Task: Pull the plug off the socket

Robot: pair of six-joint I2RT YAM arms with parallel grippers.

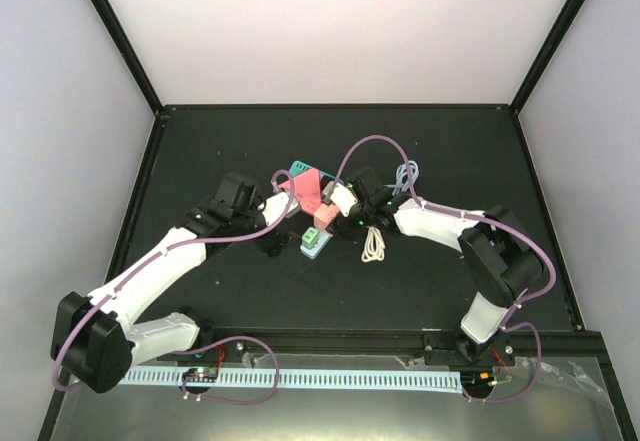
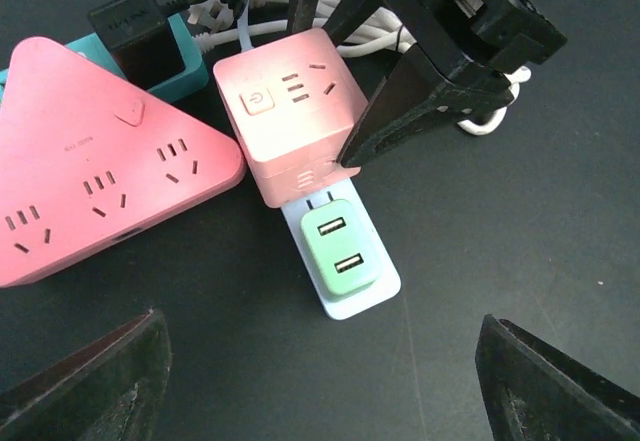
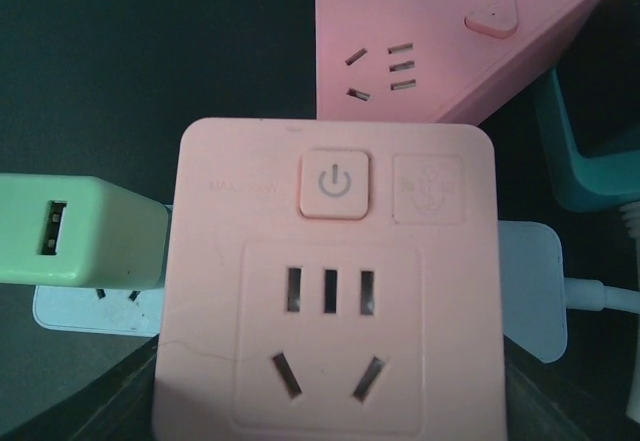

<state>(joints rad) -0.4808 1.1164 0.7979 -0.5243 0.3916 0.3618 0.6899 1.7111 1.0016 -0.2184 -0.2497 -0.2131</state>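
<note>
On the dark bench [image 1: 200,291], just beside a pink triangular power strip [image 2: 90,181], a pink cube socket [image 2: 285,111] is gripped by the half-closed right gripper [image 1: 343,201], one black finger lying along its side. The green plug [image 2: 342,251] is seated in a pale flat power strip, beside the cube. The left gripper [image 2: 320,326] is held wide open before the plug, touching nothing.

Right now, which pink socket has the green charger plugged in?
Neither; the green charger is plugged into the pale flat strip. The pink triangular strip shows only empty outlets.
</note>
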